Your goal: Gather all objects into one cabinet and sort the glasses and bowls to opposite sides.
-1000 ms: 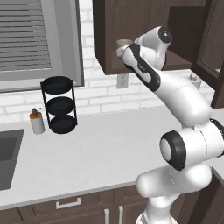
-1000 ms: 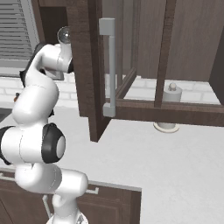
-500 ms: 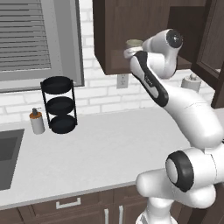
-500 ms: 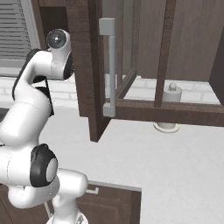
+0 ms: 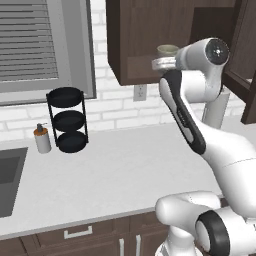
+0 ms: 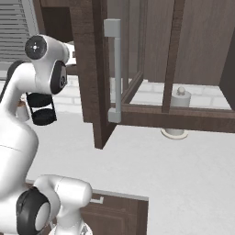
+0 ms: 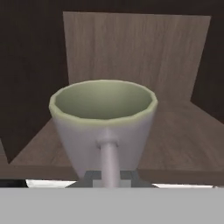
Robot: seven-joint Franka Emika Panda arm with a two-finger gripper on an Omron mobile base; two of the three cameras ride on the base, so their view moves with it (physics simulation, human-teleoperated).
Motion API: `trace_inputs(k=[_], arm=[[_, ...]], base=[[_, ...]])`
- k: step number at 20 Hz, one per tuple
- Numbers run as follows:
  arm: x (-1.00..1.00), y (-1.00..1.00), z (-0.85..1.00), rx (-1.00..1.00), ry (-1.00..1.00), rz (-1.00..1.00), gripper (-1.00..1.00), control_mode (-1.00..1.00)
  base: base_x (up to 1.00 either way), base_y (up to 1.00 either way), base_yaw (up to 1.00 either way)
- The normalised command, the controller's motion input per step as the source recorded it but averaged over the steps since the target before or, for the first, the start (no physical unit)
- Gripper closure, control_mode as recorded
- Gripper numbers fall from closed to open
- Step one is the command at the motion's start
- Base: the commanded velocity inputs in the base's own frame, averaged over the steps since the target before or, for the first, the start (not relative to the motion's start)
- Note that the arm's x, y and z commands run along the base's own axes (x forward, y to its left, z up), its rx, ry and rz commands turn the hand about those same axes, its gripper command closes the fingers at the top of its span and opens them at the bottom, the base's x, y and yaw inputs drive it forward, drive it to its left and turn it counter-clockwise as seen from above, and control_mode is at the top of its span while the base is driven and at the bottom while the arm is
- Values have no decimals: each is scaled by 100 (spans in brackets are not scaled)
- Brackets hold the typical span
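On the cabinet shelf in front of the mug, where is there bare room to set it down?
In the hand view, the plank shelf lies bare to both sides of the mug and behind it, up to the cabinet's back panel. The right side shows the wider free patch. Nothing else stands on the visible shelf; the only tight place is at the front edge, under the mug's handle.

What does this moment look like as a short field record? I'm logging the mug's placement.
mug: pale, greenish inside, upright, handle toward the camera
gripper: at the mug's handle; open or shut cannot be told
cabinet: dark wood, plank shelf under and behind the mug
mug contact with shelf: cannot tell
counter: pale grey, three-tier black rack, soap bottle
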Motion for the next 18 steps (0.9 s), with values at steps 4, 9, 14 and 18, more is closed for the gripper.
trace_inputs(k=[4, 9, 14, 18], arm=[[-91, 0, 28, 0, 0, 0, 100, -100], [-93, 0, 1, -1, 0, 0, 100, -100], [-100, 0, 0, -1, 7, 0, 100, -100], [-92, 0, 0, 0, 14, 0, 100, -100]], base=[[0, 0, 0], [0, 0, 0], [0, 0, 0], [0, 0, 0]])
